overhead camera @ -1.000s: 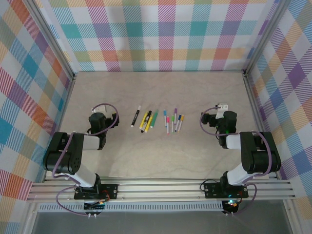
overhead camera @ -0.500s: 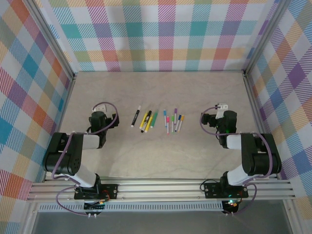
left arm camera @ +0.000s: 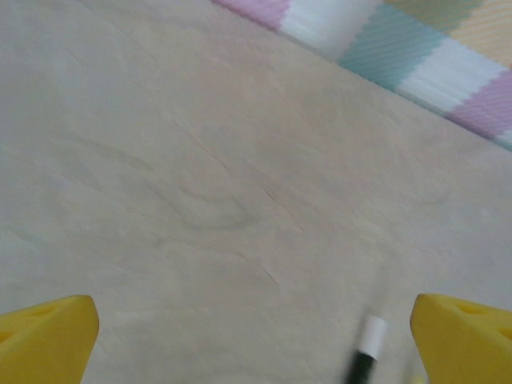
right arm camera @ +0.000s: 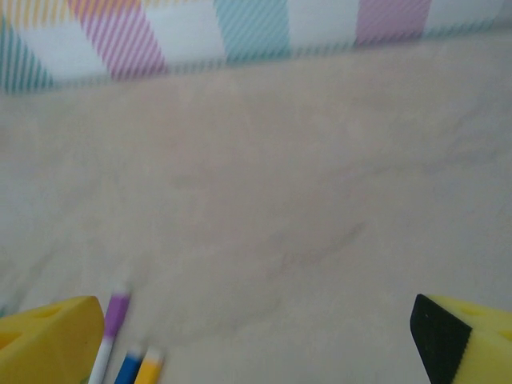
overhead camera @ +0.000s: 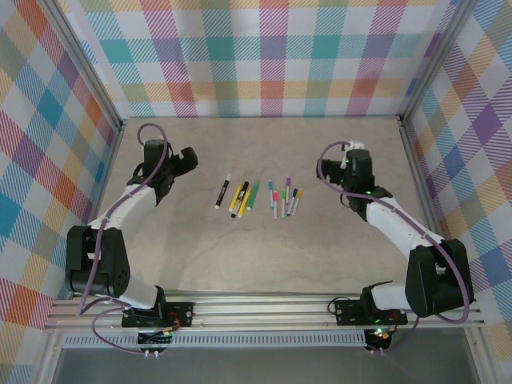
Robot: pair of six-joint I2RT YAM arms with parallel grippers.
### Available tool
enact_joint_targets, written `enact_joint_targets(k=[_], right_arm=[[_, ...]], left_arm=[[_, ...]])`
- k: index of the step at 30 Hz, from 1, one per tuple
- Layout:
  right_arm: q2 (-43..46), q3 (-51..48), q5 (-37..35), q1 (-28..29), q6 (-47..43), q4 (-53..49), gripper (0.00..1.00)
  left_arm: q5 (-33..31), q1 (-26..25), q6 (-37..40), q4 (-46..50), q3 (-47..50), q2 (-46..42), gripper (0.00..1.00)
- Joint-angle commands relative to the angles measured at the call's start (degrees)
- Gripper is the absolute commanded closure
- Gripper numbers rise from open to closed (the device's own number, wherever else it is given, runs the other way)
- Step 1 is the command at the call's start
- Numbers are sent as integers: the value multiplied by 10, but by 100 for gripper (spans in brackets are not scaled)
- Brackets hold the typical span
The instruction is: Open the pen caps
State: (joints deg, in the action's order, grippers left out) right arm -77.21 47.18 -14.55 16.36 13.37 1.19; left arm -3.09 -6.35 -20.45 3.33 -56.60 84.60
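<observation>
The pens lie in two groups at the table's middle. The left group holds a black pen with a white end (overhead camera: 222, 190) (left arm camera: 364, 356) and yellow, black and green pens (overhead camera: 242, 198). To their right lie several slim white pens (overhead camera: 283, 198) with coloured pen caps; the right wrist view catches purple (right arm camera: 118, 312), blue (right arm camera: 128, 369) and yellow (right arm camera: 149, 370) ends. My left gripper (overhead camera: 182, 160) (left arm camera: 256, 344) hovers open, left of the pens. My right gripper (overhead camera: 350, 160) (right arm camera: 256, 344) hovers open to their right. Bare table lies between both pairs of fingers.
Checked cloth walls (overhead camera: 272, 56) stand behind and on both sides. A metal rail (overhead camera: 264, 308) runs along the near edge where the arm bases are bolted. Bare table surface (overhead camera: 264, 144) stretches behind the pens.
Both arms have unfolded from their tucked pose near the front and reached toward the back, lifting the grippers beside the pens. Both grippers stay open.
</observation>
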Motion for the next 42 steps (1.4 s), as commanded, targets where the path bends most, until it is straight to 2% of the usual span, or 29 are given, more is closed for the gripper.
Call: enact_joint_targets(k=[1, 4, 10, 13, 16, 20, 23, 24, 42], right_arm=[[-23, 37, -19, 35, 81, -130, 0], [-45, 65, -2, 63, 130, -189, 9], [-91, 115, 42, 93, 178, -263, 32], [-98, 118, 67, 106, 184, -260, 33], [-109, 133, 71, 128, 189, -272, 34], [-120, 137, 84, 148, 202, -263, 33], [-124, 138, 89, 158, 209, -261, 33], [-123, 139, 90, 160, 210, -264, 33], [-110, 153, 94, 165, 207, -276, 32]], left_arm=[[68, -29, -52, 94, -30, -5, 0], [97, -62, -68, 110, -46, -8, 0], [90, -129, -77, 151, -68, -13, 1], [80, -148, -76, 168, -74, -9, 3], [37, -153, -65, 203, -86, 8, 8], [-13, -153, -41, 229, -107, 51, 22], [1, -153, -35, 213, -121, 83, 38], [5, -153, -35, 213, -129, 94, 40], [6, -153, 0, 256, -279, 286, 46]])
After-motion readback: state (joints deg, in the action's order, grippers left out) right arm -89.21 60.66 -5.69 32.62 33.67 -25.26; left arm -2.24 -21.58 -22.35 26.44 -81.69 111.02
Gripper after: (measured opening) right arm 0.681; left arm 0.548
